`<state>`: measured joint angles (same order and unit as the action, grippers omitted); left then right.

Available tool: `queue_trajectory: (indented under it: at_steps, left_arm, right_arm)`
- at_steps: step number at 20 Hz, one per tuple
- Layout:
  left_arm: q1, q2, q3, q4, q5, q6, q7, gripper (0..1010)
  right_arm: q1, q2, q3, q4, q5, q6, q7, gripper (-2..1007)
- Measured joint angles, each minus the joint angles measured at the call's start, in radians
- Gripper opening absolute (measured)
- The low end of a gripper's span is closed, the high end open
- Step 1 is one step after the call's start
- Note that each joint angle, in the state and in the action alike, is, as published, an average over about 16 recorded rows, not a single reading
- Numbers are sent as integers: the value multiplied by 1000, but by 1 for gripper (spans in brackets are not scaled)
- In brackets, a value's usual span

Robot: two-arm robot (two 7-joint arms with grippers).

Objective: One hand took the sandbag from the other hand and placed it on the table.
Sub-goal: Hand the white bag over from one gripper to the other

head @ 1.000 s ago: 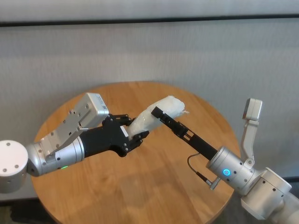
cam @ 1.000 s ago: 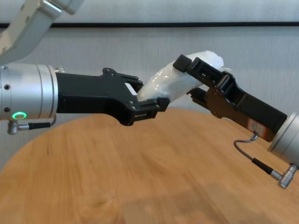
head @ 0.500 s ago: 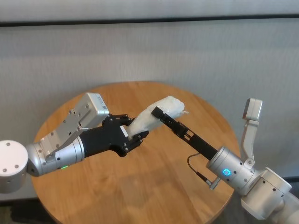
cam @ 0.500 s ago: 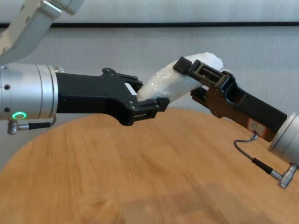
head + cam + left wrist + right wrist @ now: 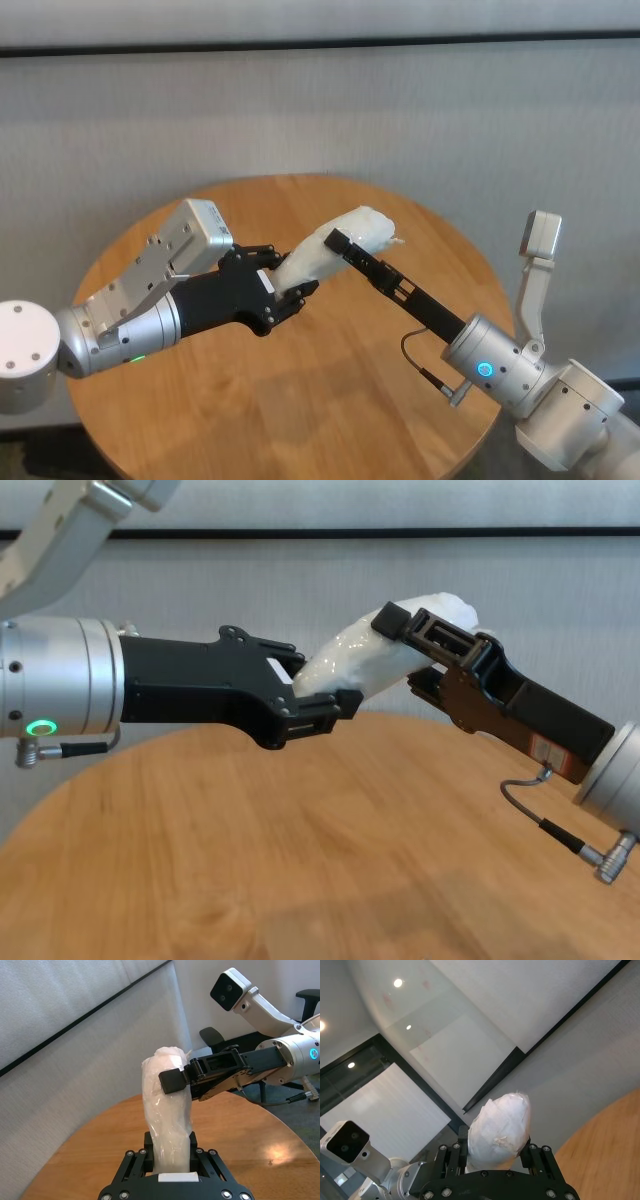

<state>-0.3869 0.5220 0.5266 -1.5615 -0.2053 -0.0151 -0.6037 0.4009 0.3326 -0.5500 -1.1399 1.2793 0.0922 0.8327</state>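
The sandbag (image 5: 322,262), a lumpy white pouch in clear plastic, is held in the air above the round wooden table (image 5: 300,400). My left gripper (image 5: 290,285), black with a green ring light, is shut on its lower end. My right gripper (image 5: 340,243), the one with the red-and-white sticker and teal light, is shut across its upper part. In the chest view the sandbag (image 5: 360,660) slants up from the left gripper (image 5: 320,692) to the right gripper (image 5: 412,645). The left wrist view shows the sandbag (image 5: 167,1110) standing up from the jaws, and the right wrist view shows its rounded top (image 5: 502,1127).
A grey cable with a metal plug (image 5: 565,835) hangs under the right wrist. The table top (image 5: 300,860) spreads wide below both arms. A grey wall of blinds stands behind. An office chair (image 5: 307,997) stands beyond the table.
The right gripper's jaws have closed onto the upper part of the sandbag. Both arms and the sandbag have otherwise stayed in place.
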Motion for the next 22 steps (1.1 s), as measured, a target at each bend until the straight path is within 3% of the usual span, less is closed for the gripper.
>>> queue_trajectory:
  at_steps: [22]
  left_arm:
    - [0,0,0,0,0,0,0,395]
  right_arm:
    - [-3,-3,2,4,9,-2,7,565]
